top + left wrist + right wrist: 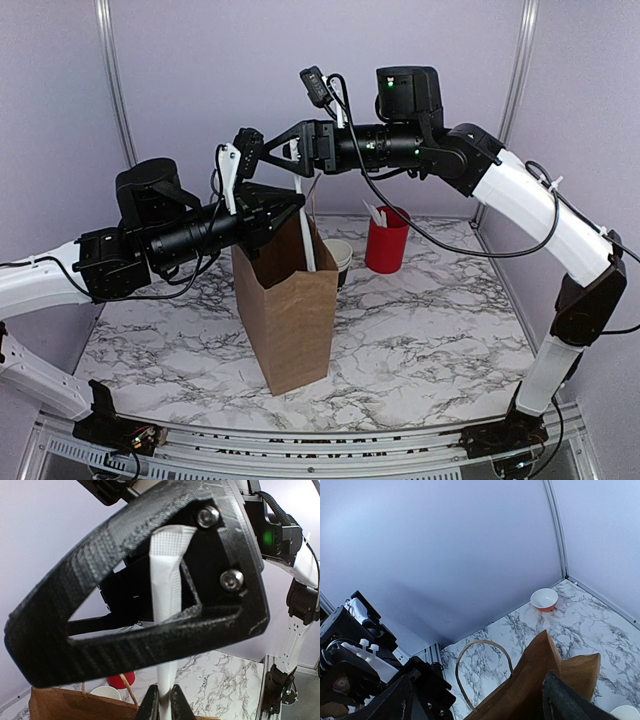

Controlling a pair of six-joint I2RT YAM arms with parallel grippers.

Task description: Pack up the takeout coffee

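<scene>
The takeout coffee is not in view. A tall brown paper bag (287, 300) stands open in the middle of the table. My left gripper (297, 208) is above the bag's mouth, shut on a long white paper-wrapped straw (305, 225) that stands upright; the left wrist view shows the jaws (163, 706) pinching it (165, 580). My right gripper (262, 150) hovers open just above and behind; its black finger frame (150, 630) fills the left wrist view. In the right wrist view its fingers (565, 700) stand wide apart over the bag's rim and handle (482, 672).
A red cup of utensils (386, 240) and a stack of lidless white-rimmed cups (338, 262) stand behind the bag on the right. An orange bowl (544, 600) sits in the far left corner by the wall. The table is marbled white.
</scene>
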